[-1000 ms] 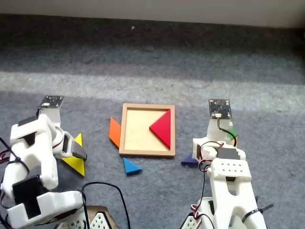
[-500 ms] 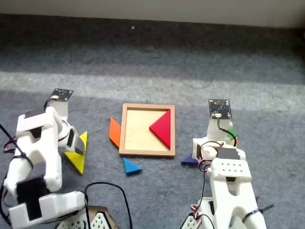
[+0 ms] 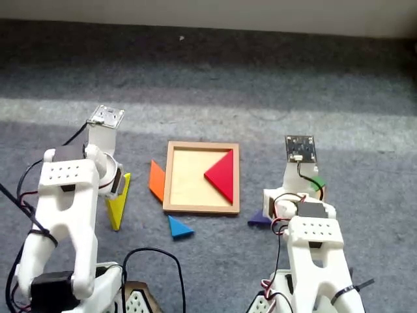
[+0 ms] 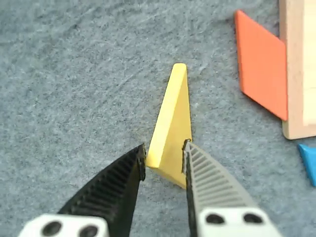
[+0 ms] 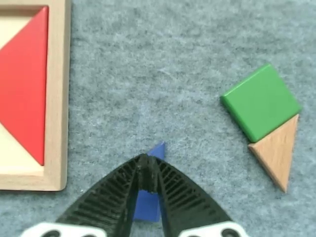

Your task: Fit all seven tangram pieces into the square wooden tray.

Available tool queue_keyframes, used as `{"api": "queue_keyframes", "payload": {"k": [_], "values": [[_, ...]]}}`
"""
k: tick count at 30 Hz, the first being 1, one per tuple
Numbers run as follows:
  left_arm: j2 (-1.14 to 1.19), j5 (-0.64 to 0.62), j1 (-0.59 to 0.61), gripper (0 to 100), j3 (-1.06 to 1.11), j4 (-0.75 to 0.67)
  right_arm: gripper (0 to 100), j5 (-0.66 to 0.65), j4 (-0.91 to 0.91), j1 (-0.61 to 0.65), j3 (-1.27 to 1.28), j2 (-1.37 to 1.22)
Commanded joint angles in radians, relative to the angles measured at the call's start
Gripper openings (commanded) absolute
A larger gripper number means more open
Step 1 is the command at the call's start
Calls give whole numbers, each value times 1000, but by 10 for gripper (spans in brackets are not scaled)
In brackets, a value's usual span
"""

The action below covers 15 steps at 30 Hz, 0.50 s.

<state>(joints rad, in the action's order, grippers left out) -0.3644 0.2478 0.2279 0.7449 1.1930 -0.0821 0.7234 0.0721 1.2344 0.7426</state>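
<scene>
Your left end effector is clenched on the flat yellow triangle. One ribbed finger sits on each face near one corner, and the piece stands on edge with its long point running away from the tips. That hold is narrow and off-centre, so I judge the triangle will want to swing. Lift only enough to clear the grey felt tabletop and carry it slowly.

Just to the end effector's right lies the orange parallelogram, touching the rim of the square wooden tray. Pass over the parallelogram, not through it. The small light-blue triangle is nearer your base on that same side.

Inside the tray, the large red triangle fills the far right side. The open floor nearest you is probably the spot for the yellow piece. Lay it flat before you let go.

Your right end effector is closed tip to tip over the dark blue piece. I cannot tell whether it pinches it. Beyond it, on the side away from the tray, sit the green square and the tan wooden triangle.
</scene>
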Motion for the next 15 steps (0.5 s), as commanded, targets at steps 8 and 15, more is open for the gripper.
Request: {"api": "queue_keyframes", "payload": {"k": [8,15], "values": [[-22,-14,-67,137,47,18,9,-12,-18,-10,-2,27],[-22,-14,-81,133,76,2,9,-12,-18,-10,-2,27]]}}
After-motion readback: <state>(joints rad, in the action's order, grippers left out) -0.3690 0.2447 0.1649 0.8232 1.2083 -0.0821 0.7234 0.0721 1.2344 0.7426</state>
